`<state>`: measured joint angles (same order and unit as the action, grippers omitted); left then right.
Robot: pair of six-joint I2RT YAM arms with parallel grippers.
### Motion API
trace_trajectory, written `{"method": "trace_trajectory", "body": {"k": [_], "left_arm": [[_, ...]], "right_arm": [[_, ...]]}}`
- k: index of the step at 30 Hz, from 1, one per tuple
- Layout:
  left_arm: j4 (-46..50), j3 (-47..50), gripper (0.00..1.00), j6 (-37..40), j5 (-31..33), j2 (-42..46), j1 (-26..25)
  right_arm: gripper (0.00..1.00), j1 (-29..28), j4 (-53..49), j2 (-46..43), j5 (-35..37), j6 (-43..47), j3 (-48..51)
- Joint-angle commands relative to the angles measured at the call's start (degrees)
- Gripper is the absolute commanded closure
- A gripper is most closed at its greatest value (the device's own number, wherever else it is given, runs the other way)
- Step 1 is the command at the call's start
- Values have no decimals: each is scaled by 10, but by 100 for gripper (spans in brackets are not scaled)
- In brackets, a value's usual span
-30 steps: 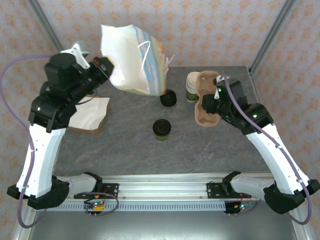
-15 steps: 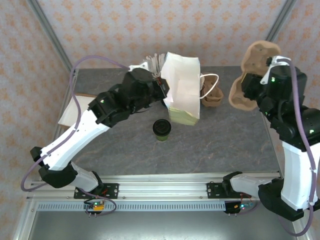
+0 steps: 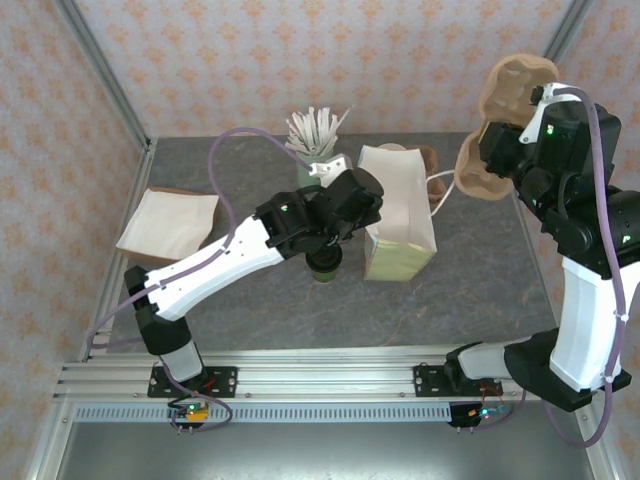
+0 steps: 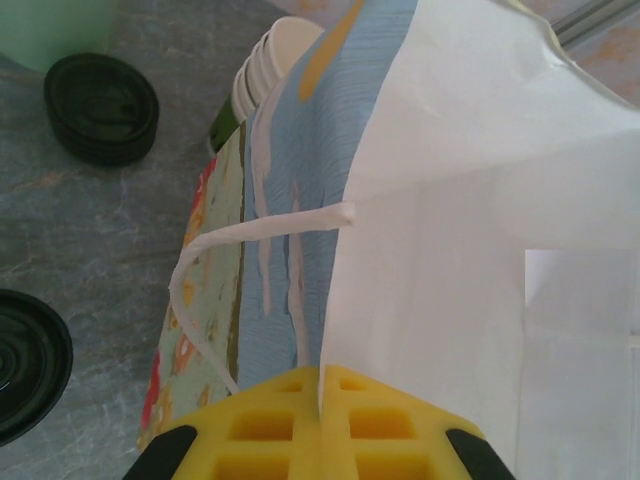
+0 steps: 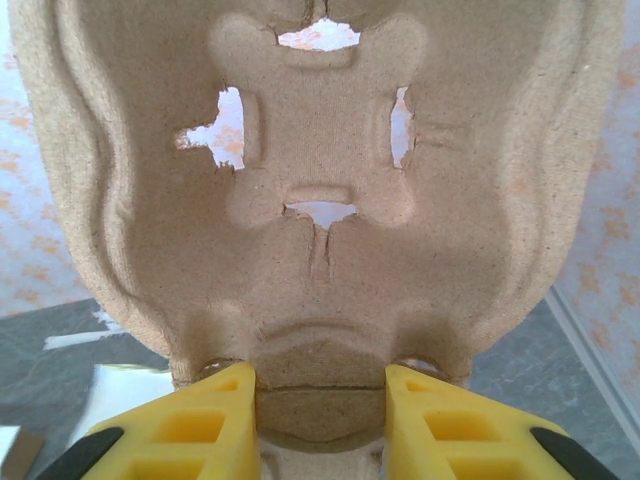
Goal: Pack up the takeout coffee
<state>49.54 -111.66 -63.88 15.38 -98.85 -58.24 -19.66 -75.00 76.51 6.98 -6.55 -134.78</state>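
The takeout coffee (image 3: 323, 270) stands upright on the table (image 3: 470, 290), half under our left arm's wrist and just beside the open paper bag (image 3: 400, 240). Our left claw (image 4: 322, 410) is pinched on the bag's white wall, keeping it upright. Our right claw (image 5: 320, 400) grips the pulp cup carrier (image 5: 320, 200) by its narrow middle, high over the table's far right. We judge the bag is being readied and nothing is packed yet. Next, we think, the carrier must come down level to seat the cup.
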Motion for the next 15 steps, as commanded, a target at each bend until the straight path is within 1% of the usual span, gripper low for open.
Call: {"method": "trace_trajectory", "body": {"k": [1,5,11,15], "left_arm": [[39,-21,100,-40,34,-3,-4],[44,-29,100,-45,30,-17,-6],[50,-19,100,-73,22,-25,-5],[46,8,100,-94,30,-20,-6]], "right_arm": [[68,2,12,4,-61,-2,-13],[69,-12,38,4,-120,-20,24],[69,-51,76,-2,-139,-40,107],[70,-56,97,-17,-140,-49,170]]}}
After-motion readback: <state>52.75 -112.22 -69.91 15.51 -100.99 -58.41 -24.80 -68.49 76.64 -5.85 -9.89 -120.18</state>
